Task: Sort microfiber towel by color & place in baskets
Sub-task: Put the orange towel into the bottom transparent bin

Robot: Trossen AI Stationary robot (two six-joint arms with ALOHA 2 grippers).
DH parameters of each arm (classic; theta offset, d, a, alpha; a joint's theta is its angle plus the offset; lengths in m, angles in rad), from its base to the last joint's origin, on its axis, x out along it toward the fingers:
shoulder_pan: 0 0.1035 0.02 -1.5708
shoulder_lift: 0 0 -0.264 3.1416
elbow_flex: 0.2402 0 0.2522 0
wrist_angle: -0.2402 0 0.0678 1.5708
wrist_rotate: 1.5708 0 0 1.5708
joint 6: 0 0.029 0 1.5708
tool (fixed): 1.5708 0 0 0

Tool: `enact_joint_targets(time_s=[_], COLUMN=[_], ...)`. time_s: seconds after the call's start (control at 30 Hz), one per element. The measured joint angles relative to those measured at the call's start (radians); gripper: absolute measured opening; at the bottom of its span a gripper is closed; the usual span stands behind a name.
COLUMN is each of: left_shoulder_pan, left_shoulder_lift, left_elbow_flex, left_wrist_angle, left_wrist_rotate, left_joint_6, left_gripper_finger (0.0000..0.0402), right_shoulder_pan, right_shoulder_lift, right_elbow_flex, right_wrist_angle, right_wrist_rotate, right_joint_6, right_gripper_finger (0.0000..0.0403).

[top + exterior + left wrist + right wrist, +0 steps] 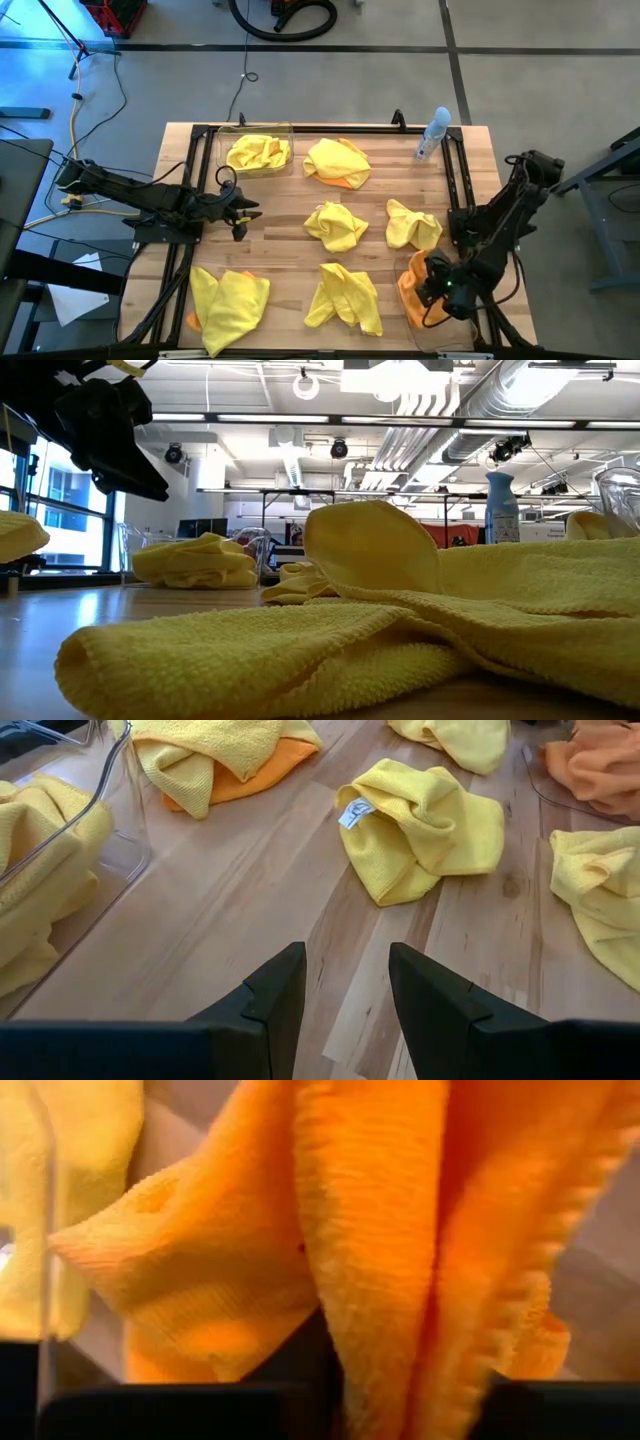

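Note:
Several yellow microfiber towels lie crumpled on the wooden table, among them one at the centre (pixel 335 225) (pixel 425 825) and one at the near middle (pixel 345 297). The far one (pixel 337 163) lies on an orange towel. One clear basket (pixel 286 132) at the far left holds a yellow towel (pixel 257 153). The second basket (pixel 440 346), at the near right, holds an orange towel (pixel 410 290) (pixel 250 1250). My right gripper (pixel 440 288) hangs over that towel, pointing steeply down, and the cloth fills its wrist view. My left gripper (pixel 240 212) (pixel 347 975) hovers open above bare wood at the left.
A pale blue spray bottle (pixel 432 135) (pixel 500 505) stands at the far right corner. Black arm frames run along the left and right table edges. More yellow towels lie at the near left (pixel 228 300) and right of centre (pixel 412 225). Bare wood lies in front of my left gripper.

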Motion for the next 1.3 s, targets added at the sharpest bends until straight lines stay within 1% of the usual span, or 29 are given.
enact_joint_targets(time_s=[0.23,0.3,0.4,0.6,0.67,0.77,0.83,0.93,1.2,1.3], left_shoulder_pan=[0.0,0.0,0.0,0.0,0.0,0.0,0.0,0.0,0.0,0.0], left_shoulder_lift=[0.0,0.0,0.0,0.0,0.0,0.0,0.0,0.0,0.0,0.0], left_elbow_flex=[0.0,0.0,0.0,0.0,0.0,0.0,0.0,0.0,0.0,0.0], left_wrist_angle=[0.0,0.0,0.001,0.001,0.001,0.001,0.001,0.001,0.001,0.001], left_wrist_rotate=[0.0,0.0,0.0,0.001,0.001,0.001,0.001,0.002,0.003,0.003], left_joint_6=[0.0,0.0,0.0,0.0,0.0,0.0,0.0,0.0,0.0,0.0], left_gripper_finger=[0.0136,0.0136,0.0136,0.0136,0.0136,0.0136,0.0136,0.0136,0.0136,0.0136], right_shoulder_pan=[0.0,0.001,0.001,0.001,0.001,-0.001,-0.011,-0.042,-0.137,-0.157], right_shoulder_lift=[-0.002,-0.003,-0.003,-0.003,-0.003,-0.003,-0.001,0.018,0.127,0.177], right_elbow_flex=[0.087,0.124,0.195,0.354,0.395,0.418,0.411,0.369,0.234,0.205], right_wrist_angle=[-0.087,-0.129,-0.209,-0.438,-0.491,-0.515,-0.51,-0.481,-0.273,-0.233], right_wrist_rotate=[-0.01,-0.026,-0.046,-0.044,-0.021,0.038,0.068,0.065,-0.062,-0.092], right_joint_6=[-0.011,-0.01,-0.003,0.048,0.065,0.069,0.073,0.072,0.022,0.016], right_gripper_finger=[0.0165,0.0185,0.0203,0.0208,0.0209,0.0209,0.0209,0.0209,0.0209,0.0209])
